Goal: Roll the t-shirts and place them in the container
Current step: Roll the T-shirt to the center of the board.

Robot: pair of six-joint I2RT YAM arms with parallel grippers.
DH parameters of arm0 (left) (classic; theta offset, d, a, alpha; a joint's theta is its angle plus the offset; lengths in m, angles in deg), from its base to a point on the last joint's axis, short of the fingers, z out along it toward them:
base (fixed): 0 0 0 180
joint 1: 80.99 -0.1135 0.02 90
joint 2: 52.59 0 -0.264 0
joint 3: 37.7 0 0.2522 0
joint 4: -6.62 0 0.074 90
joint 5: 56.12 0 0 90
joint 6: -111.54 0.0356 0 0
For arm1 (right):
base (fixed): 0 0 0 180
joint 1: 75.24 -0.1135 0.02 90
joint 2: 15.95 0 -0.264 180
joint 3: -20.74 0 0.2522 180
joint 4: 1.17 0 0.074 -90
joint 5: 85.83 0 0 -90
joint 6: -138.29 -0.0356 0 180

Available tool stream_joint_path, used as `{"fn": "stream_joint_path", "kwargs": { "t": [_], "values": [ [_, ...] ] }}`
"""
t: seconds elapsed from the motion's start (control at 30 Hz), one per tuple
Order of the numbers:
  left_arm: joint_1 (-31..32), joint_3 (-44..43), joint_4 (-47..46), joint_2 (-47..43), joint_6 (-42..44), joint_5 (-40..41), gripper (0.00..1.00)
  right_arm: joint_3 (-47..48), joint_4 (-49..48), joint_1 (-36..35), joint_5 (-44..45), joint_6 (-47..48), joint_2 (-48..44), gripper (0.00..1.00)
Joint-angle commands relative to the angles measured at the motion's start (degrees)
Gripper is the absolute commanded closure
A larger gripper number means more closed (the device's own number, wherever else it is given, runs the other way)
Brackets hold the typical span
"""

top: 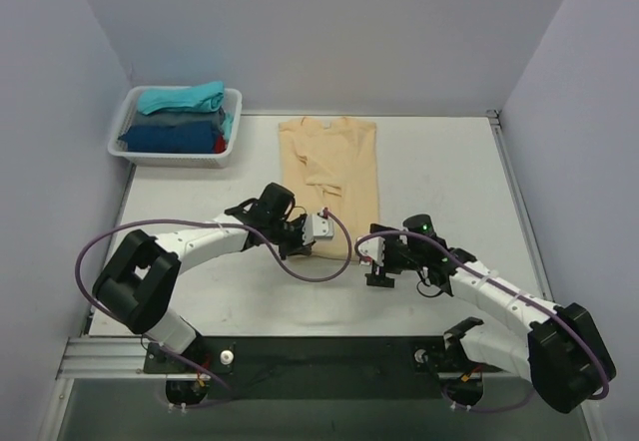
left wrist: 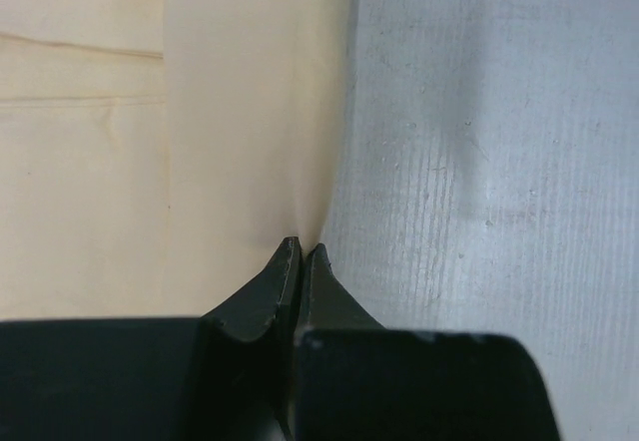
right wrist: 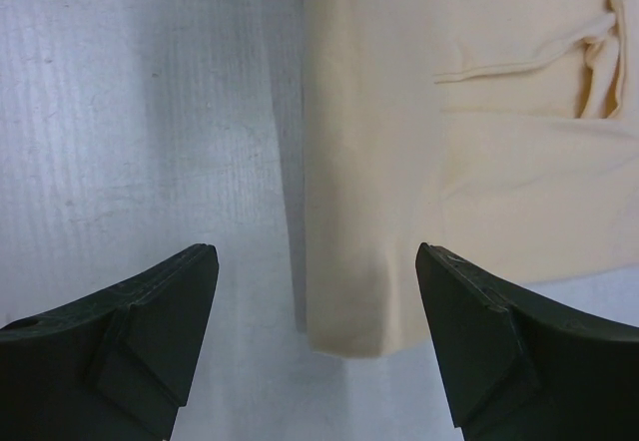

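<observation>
The tan t-shirt (top: 329,167) is lying flat on the white tabletop (top: 439,182), folded into a wide rectangle with its collar toward the far wall and its hem toward the arms. The left arm is reaching from its base up and across to the right, elbow bent, with its wrist hanging over the near left corner of the shirt. The left tool (left wrist: 302,249) is clenched, its two dark fingertips meeting right on the shirt's hem edge, where the cloth is drawing in toward them, so it appears to be pinching that edge. The right arm is stretching leftward and low from its base, forearm nearly level, bringing its wrist to the near right corner. The right tool (right wrist: 315,253) is released, its fingers standing wide apart and straddling the rounded bottom corner of the shirt without touching the cloth. At the far left, a white basket (top: 235,122) is holding the other t-shirts stacked folded: teal (top: 180,97) on top, grey beneath, then dark blue (top: 170,140), with red showing at the right end.
</observation>
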Motion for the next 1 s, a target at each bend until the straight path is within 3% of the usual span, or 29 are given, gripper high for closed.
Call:
{"fn": "stream_joint_path", "kwargs": {
  "t": [0.0, 0.3, 0.43, 0.53, 0.63, 0.77, 0.97],
  "values": [
    [-1.30, -4.14, 2.99, 1.78, -0.80, -6.01, 1.00, 1.03, -9.69, -1.76, 1.97, 1.94, 3.51, 0.18],
    [-3.23, -8.28, 6.86, 4.33, -2.20, -10.50, 1.00, 1.57, -10.75, -5.54, 2.06, 4.40, 8.18, 0.17],
    [-4.55, -8.19, 7.12, 4.42, -2.73, -12.17, 1.00, 0.68, -16.27, -8.09, 7.94, 3.26, 11.50, 0.18],
    [-5.78, -8.45, 7.56, 4.85, -2.99, -13.48, 1.00, 2.00, -16.72, -8.71, 11.63, 2.91, 15.02, 0.27],
    [-6.75, -9.94, 10.37, 6.00, -1.68, -15.24, 1.00, 3.93, -15.94, -8.36, 14.71, 1.51, 17.48, 0.42],
    [-8.24, -13.19, 15.46, 7.84, 1.57, -17.09, 1.00, 8.67, -8.92, -6.00, 12.61, -0.16, 18.20, 0.69],
    [-9.74, -23.02, 29.60, 13.37, 9.91, -20.16, 1.00, 17.01, 6.54, -2.66, 2.96, -4.03, 17.84, 0.80]
  ]
}}
